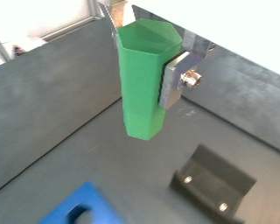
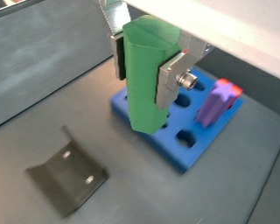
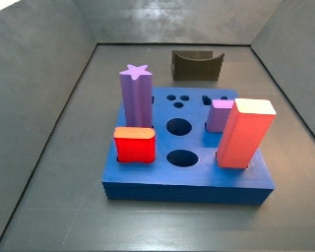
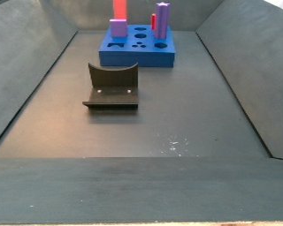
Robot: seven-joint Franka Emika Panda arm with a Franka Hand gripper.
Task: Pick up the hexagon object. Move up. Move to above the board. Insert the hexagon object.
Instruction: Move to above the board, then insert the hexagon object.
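In both wrist views my gripper [image 1: 143,63] [image 2: 145,70] is shut on the hexagon object [image 1: 143,87] [image 2: 149,96], a tall green prism held upright with a silver finger [image 2: 170,83] on each flat side. Its lower end hangs free, clear of the floor. The board [image 2: 187,147] [image 3: 187,189] [image 4: 138,59] is a thick blue block with holes; in a wrist view it lies just behind the post's lower end, and only a corner [image 1: 81,208] shows in a wrist view. Neither gripper nor hexagon object shows in the side views.
On the board stand a purple star post [image 3: 137,98] [image 4: 163,19], a red cube [image 3: 134,145], a short lilac prism [image 3: 220,113] and a tall red block [image 3: 246,133] [image 4: 118,18]. The dark fixture [image 1: 213,182] [image 2: 66,179] [image 3: 196,65] [image 4: 112,86] sits on the floor beside the board. Grey walls enclose the floor.
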